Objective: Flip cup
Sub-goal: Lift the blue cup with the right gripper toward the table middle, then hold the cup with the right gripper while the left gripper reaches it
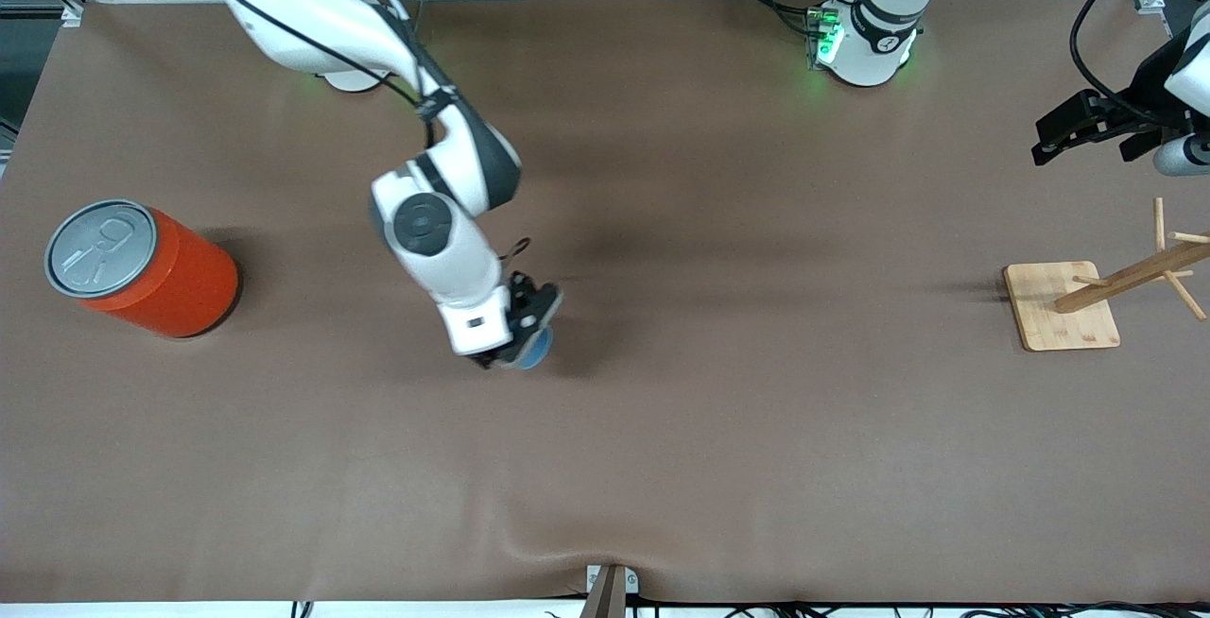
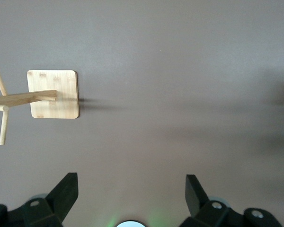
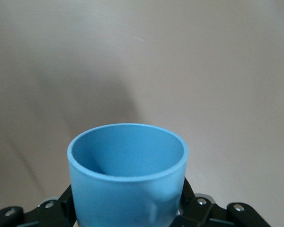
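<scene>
The light-blue cup (image 3: 128, 179) sits between the jaws of my right gripper (image 3: 128, 208), which is shut on its sides; its open mouth faces toward the wrist camera. In the front view only a blue edge of the cup (image 1: 535, 351) shows under my right gripper (image 1: 522, 339), low over the middle of the table. My left gripper (image 1: 1078, 131) is open and empty, up in the air above the left arm's end of the table; its fingers (image 2: 66, 191) stand wide apart.
A large orange can (image 1: 142, 268) with a grey pull-tab lid lies at the right arm's end. A wooden rack on a square bamboo base (image 1: 1061, 306) stands at the left arm's end; it also shows in the left wrist view (image 2: 53, 93).
</scene>
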Controlling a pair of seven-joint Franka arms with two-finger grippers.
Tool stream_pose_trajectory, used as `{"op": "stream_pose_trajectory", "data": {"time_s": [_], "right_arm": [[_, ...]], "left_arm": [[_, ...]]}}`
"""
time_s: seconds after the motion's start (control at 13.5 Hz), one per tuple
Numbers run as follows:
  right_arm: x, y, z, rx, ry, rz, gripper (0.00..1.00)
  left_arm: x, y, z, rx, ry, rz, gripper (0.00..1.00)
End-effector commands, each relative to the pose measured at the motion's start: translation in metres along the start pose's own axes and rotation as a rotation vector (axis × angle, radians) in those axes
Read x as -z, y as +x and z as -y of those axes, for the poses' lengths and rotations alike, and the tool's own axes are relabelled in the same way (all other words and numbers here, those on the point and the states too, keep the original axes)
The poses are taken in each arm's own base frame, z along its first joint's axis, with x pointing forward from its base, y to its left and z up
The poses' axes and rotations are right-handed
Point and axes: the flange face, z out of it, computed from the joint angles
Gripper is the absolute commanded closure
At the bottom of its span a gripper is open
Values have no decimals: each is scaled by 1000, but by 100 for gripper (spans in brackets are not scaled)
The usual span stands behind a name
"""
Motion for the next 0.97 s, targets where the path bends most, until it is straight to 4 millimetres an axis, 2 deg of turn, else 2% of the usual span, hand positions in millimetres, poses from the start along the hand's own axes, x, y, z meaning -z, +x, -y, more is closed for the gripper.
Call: {"op": "stream_pose_trajectory", "data": {"time_s": [0.0,0.22,0.3,0.45,0.59,0.89], "right_arm": [[-13,30,37,212,-22,-19,54],[-26,43,77,343,-40,12,53],[-28,46,83,370,-55,18,52],[-42,44,106,410,-44,48,52],[-61,41,111,426,-37,67,52],[-83,33,109,438,-33,92,52]], "left_arm": [[0,0,1,-4,-11,11,0],[-12,1,-1,1,-13,34,0],[-19,2,-2,1,-14,43,0],[-34,7,-13,-17,-13,71,0],[-53,13,-29,-40,-46,112,0],[-112,35,-47,-36,-194,231,0]]}}
